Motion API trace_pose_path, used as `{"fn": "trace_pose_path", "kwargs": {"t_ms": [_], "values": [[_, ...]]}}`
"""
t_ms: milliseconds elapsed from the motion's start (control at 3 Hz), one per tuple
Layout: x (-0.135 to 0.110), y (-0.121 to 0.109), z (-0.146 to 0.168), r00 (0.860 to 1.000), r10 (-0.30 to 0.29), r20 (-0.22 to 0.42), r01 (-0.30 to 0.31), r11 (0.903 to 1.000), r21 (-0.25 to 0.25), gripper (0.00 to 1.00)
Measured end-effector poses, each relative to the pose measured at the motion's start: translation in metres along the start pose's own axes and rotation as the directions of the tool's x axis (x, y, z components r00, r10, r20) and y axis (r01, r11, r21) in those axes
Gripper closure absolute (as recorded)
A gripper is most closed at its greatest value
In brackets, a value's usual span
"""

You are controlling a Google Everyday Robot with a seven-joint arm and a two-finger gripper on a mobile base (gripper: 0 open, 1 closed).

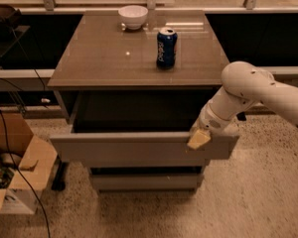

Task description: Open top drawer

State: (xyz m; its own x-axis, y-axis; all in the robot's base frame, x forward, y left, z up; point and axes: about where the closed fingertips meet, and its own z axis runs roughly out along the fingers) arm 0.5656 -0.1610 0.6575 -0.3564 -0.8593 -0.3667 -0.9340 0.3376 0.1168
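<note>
The top drawer is a long grey-brown handleless front, pulled well out from the cabinet, with its dark inside showing behind it. My gripper sits at the drawer front's upper edge near its right end, its yellowish fingertip over the front face. The white arm reaches in from the right. Below the drawer, a narrower lower drawer front shows.
A blue soda can and a white bowl stand on the cabinet top. An open cardboard box and black cables lie on the floor at the left. A dark low bench runs behind the cabinet.
</note>
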Motion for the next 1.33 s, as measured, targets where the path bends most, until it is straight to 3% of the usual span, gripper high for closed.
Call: {"fn": "trace_pose_path", "kwargs": {"t_ms": [333, 667, 1000, 1333], "values": [[-0.001, 0.003, -0.003, 1.000, 0.012, 0.014, -0.012, 0.9999, 0.004, 0.31], [0.002, 0.046, -0.005, 0.983, 0.122, 0.140, -0.123, 0.9923, 0.005, 0.07], [0.002, 0.050, -0.004, 0.980, 0.132, 0.147, -0.134, 0.9910, 0.001, 0.00], [0.010, 0.067, 0.010, 0.974, 0.170, 0.153, -0.168, 0.9854, -0.029, 0.00]]}}
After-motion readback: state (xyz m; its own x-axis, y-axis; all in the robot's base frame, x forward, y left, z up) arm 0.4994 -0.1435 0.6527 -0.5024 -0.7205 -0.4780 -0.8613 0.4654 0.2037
